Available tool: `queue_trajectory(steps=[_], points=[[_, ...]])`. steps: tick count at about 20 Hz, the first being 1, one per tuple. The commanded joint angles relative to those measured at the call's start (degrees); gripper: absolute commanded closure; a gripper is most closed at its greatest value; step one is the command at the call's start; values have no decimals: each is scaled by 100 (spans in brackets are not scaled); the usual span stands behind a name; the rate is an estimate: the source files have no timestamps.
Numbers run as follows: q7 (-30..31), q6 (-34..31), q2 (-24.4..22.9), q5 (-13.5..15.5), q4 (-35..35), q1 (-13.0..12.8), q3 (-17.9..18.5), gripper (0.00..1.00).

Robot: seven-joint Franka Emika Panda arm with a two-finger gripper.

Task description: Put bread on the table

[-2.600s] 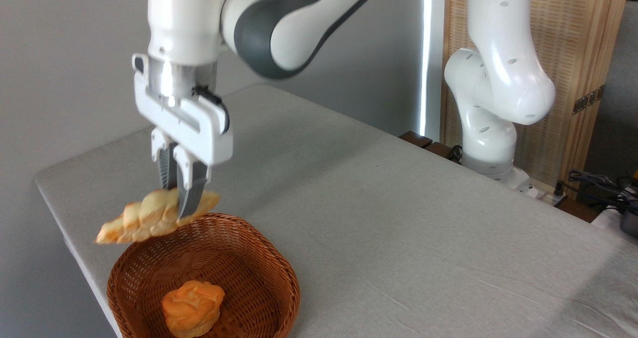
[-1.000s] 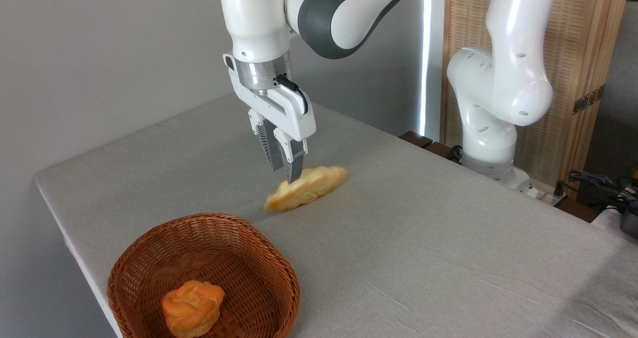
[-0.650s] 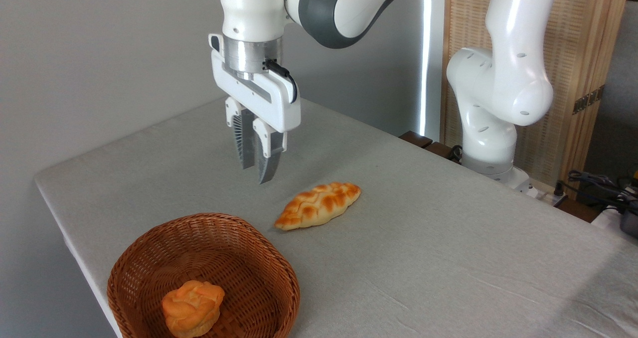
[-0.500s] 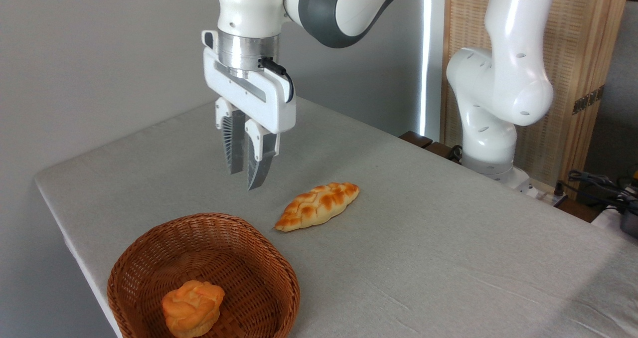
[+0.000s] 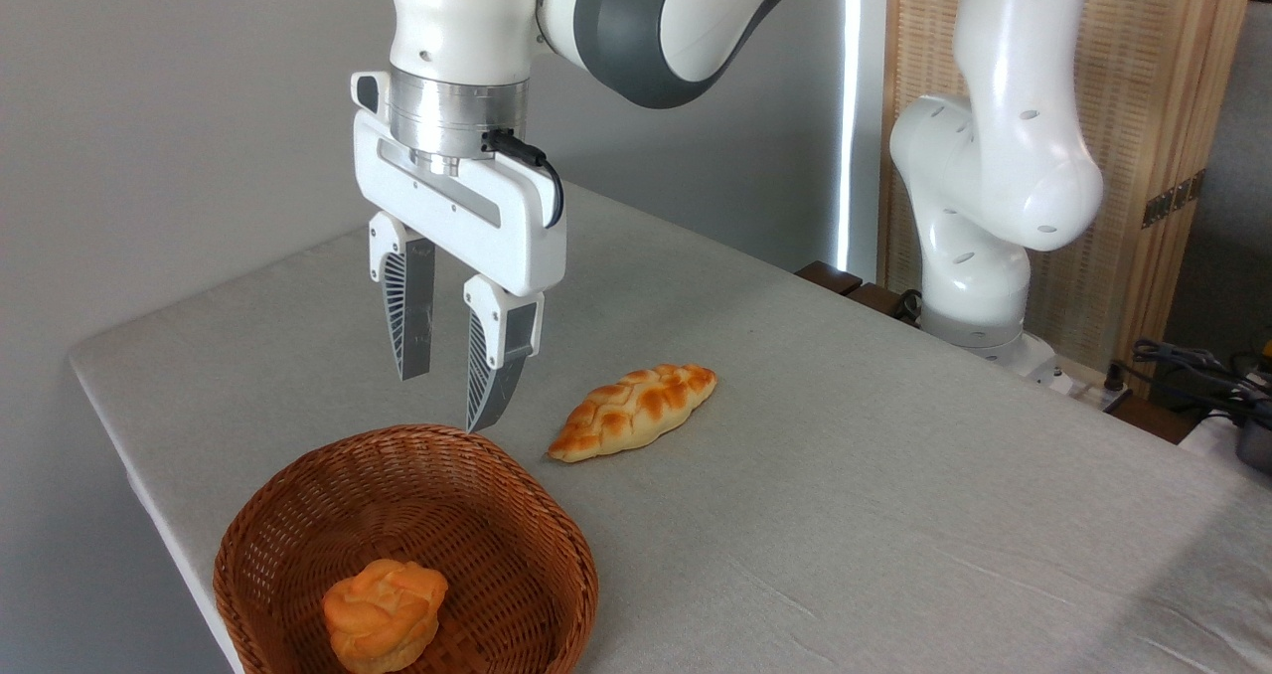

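In the fixed camera view, the long braided cream loaf with golden-brown patches (image 5: 633,411) lay flat on the light grey cloth-covered bench (image 5: 845,475), near the centre of the frame and just right of the round brown wicker basket (image 5: 556,545) at lower left. A small round orange bun (image 5: 384,614) sat inside the basket. The white two-finger end effector (image 5: 447,401) hung above the basket's far rim, its fingers spread wide and holding nothing, apart from the loaf.
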State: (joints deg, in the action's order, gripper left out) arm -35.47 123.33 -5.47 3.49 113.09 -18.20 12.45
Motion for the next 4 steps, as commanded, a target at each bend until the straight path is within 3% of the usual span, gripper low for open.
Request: queue_trajectory(steps=[1, 4], points=[[-267, -151, 19, -42, -111, -26, 73, 0], [-434, -354, -16, -51, -120, -26, 100, 0]])
